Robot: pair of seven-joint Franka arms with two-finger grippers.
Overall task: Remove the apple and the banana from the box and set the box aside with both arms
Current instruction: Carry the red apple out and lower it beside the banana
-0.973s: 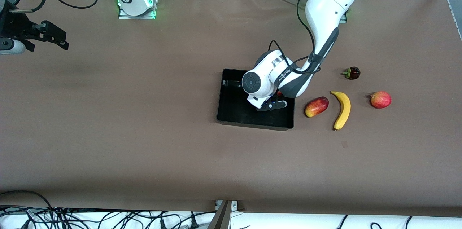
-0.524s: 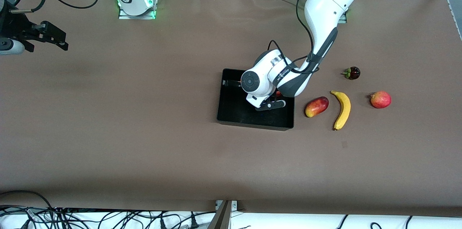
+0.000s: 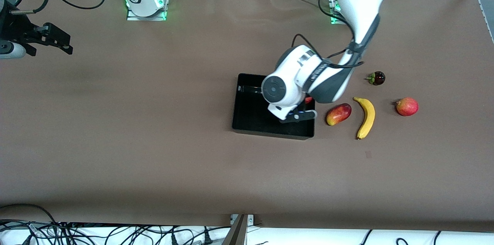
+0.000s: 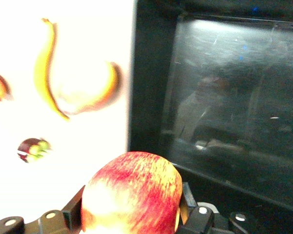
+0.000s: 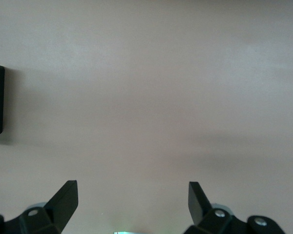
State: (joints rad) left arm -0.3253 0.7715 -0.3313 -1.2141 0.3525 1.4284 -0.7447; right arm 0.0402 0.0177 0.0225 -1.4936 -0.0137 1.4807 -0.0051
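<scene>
My left gripper [image 4: 132,207] is shut on the apple [image 4: 136,190], a round red fruit with yellow streaks. It holds the apple above the black box [image 3: 251,115], over the box's wall toward the left arm's end. In the front view only a sliver of the apple [image 3: 308,100] shows beside the wrist. The box [image 4: 224,97] shows nothing lying on its glossy floor. The banana [image 3: 366,117] lies on the table beside the box, toward the left arm's end. My right gripper [image 3: 58,42] waits open over bare table at the right arm's end, its fingers [image 5: 63,200] wide apart.
A red-yellow mango-like fruit [image 3: 339,114] lies between the box and the banana. A round red fruit [image 3: 407,106] and a small dark fruit [image 3: 377,78] lie past the banana toward the left arm's end. Cables run along the table's edges.
The left gripper has closed on the apple, risen out of the box and shifted toward the left arm's end. The right arm has not moved.
</scene>
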